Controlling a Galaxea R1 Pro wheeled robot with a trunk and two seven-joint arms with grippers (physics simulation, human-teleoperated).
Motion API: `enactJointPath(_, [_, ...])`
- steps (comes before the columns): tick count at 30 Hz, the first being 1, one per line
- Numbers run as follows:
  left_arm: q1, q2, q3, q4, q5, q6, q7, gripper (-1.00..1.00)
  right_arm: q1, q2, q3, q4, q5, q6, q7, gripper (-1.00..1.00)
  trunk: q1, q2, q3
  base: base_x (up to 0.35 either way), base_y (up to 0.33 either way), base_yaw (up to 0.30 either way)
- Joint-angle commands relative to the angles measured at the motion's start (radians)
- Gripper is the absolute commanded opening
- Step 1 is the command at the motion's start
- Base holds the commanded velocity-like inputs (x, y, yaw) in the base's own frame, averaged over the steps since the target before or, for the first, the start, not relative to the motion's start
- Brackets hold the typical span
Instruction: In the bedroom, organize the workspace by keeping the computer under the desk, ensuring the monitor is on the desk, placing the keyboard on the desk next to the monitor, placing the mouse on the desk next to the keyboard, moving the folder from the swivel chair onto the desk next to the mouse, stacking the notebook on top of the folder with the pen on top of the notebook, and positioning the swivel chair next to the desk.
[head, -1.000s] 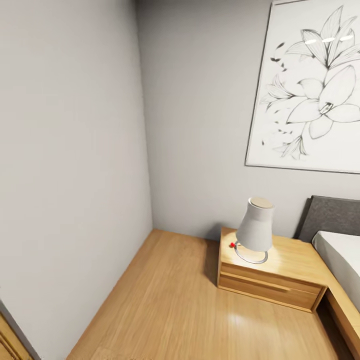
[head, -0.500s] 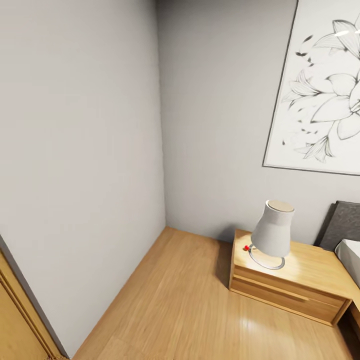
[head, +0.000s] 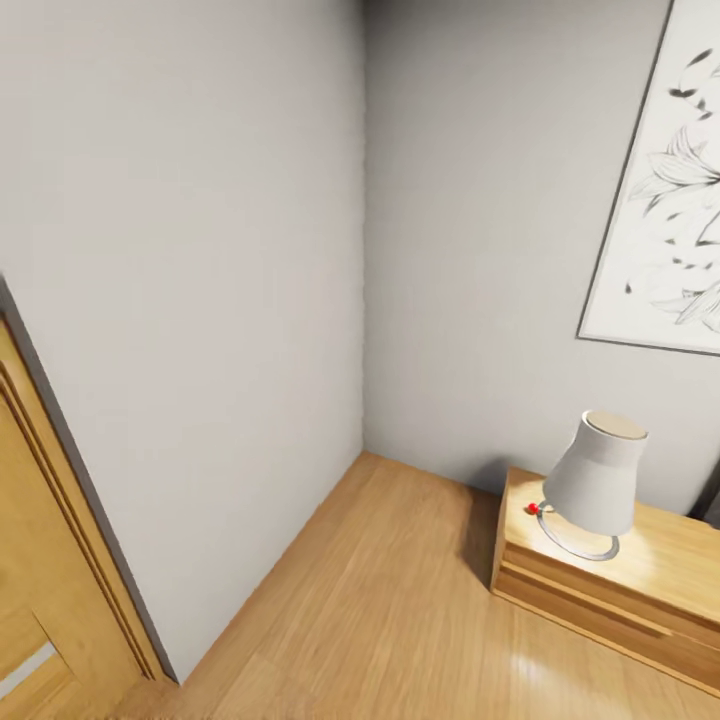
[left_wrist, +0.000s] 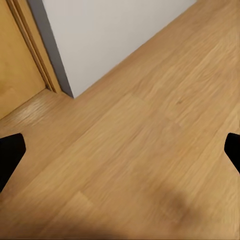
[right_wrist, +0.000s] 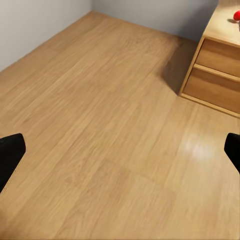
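Observation:
The desk, computer, monitor, keyboard, mouse, folder, notebook, pen and swivel chair are all out of view. My left gripper (left_wrist: 120, 152) is open over bare wooden floor, its black fingertips (left_wrist: 10, 152) wide apart with nothing between them. My right gripper (right_wrist: 120, 152) is also open and empty above the floor, its fingertips (right_wrist: 10, 152) spread just as wide.
A grey room corner is ahead. A wooden bedside table (head: 600, 590) at the right carries a white lamp (head: 597, 487) and a small red object (head: 536, 508). A framed flower drawing (head: 670, 230) hangs above. A wooden door frame (head: 50, 540) stands at the left. The floor (head: 400, 620) is wooden.
The head camera has swung left. The bedside table, lamp and drawing have slid toward the picture's right edge, the bed has almost left the view, and the door frame has come in at the left.

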Motion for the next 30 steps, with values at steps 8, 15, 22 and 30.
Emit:
enactJointPath(8, [0.000, 0.003, 0.000, -0.001, 0.002, 0.001, 0.000, 1.00, -0.001, 0.001, 0.000, 0.002, 0.009, -0.008, -0.014, 1.00, 0.000, -0.001, -0.001, 0.000, 0.000, 0.282])
enactJointPath(15, [0.000, 0.004, 0.000, -0.001, 0.002, 0.002, 0.001, 1.00, -0.001, 0.005, 0.001, 0.003, 0.008, -0.033, -0.070, 1.00, 0.000, -0.001, -0.001, 0.000, -0.035, 0.286])
enactJointPath(22, [0.000, 0.004, 0.001, -0.001, 0.003, 0.004, 0.000, 1.00, -0.001, 0.035, -0.001, 0.003, 0.005, -0.038, -0.151, 1.00, 0.000, -0.001, 0.000, 0.000, -0.255, 0.288])
enactJointPath(30, [0.000, 0.005, 0.002, -0.001, 0.003, 0.006, 0.000, 1.00, -0.001, 0.050, 0.002, 0.003, 0.007, -0.039, -0.276, 1.00, 0.000, -0.001, 0.004, 0.000, -0.299, 0.287])
